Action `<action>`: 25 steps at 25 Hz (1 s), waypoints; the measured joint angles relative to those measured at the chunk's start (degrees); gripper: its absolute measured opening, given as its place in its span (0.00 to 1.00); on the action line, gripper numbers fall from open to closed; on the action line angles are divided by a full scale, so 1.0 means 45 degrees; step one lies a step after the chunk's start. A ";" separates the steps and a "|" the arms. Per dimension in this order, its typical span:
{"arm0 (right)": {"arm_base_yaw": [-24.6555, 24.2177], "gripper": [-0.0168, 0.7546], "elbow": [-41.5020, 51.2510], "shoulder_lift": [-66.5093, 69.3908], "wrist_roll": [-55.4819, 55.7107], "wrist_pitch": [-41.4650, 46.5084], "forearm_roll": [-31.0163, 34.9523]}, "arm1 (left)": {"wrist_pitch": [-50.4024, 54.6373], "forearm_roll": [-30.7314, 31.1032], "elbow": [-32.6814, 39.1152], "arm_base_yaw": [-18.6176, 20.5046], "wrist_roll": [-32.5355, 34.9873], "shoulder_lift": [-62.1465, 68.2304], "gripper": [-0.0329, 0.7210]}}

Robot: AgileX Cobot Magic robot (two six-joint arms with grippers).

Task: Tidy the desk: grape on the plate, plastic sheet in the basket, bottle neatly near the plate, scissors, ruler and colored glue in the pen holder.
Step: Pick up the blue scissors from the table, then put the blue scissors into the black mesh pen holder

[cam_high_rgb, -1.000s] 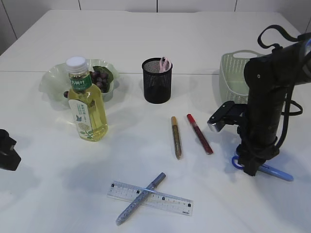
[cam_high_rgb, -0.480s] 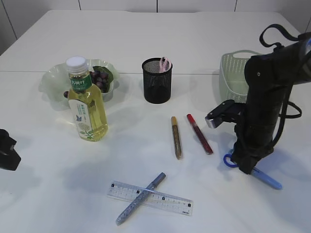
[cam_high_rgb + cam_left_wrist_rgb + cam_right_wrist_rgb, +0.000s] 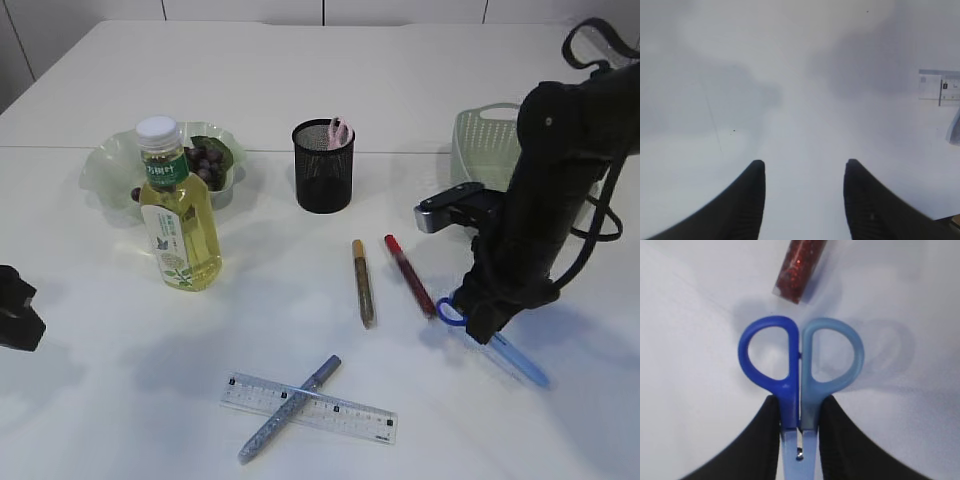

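Observation:
My right gripper (image 3: 485,325) is shut on the blue scissors (image 3: 505,352), held just above the table right of the red glue (image 3: 410,275). In the right wrist view the jaws (image 3: 800,402) pinch the scissors (image 3: 790,390) just below the handle loops, with the red glue's end (image 3: 799,265) beyond. The gold glue (image 3: 363,283) lies beside the red one. The ruler (image 3: 350,412) lies at the front under a blue-grey glue (image 3: 288,408). The black mesh pen holder (image 3: 323,167) stands at the back centre. Grapes (image 3: 205,160) sit on the plate (image 3: 105,165) behind the bottle (image 3: 178,215). My left gripper (image 3: 805,162) hangs open over bare table. The plastic sheet is out of view.
A pale green basket (image 3: 485,145) stands at the back right, partly behind my right arm. A pink item pokes out of the pen holder. The left wrist view catches the ruler's end (image 3: 940,87) at its right edge.
The right jaws closed on the scissors, and the arm carried them left, towards the red glue. The left gripper stayed put.

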 joint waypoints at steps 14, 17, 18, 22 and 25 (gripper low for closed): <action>0.0022 0.27 -0.2100 -0.0665 -0.1746 0.0362 0.4566 | 0.0000 -0.0091 0.0000 0.0000 0.0000 0.0000 0.53; 0.0022 0.27 -0.3278 -0.0665 -0.2370 -0.0192 0.6129 | 0.0000 -0.0148 0.0000 0.0000 0.0000 0.0000 0.53; 0.0022 0.27 -0.3647 -0.0665 -0.2597 -0.0475 0.6665 | 0.0000 -0.0173 0.0000 0.0000 0.0000 0.0000 0.53; 0.0022 0.27 -0.4713 -0.0609 -0.3652 -0.2180 0.8903 | 0.0106 -0.0203 0.0000 0.0000 0.0000 0.0000 0.52; 0.0022 0.27 -0.5305 -0.0243 -0.4785 -0.3422 1.0855 | 0.0167 -0.0296 0.0000 0.0000 0.0000 0.0000 0.52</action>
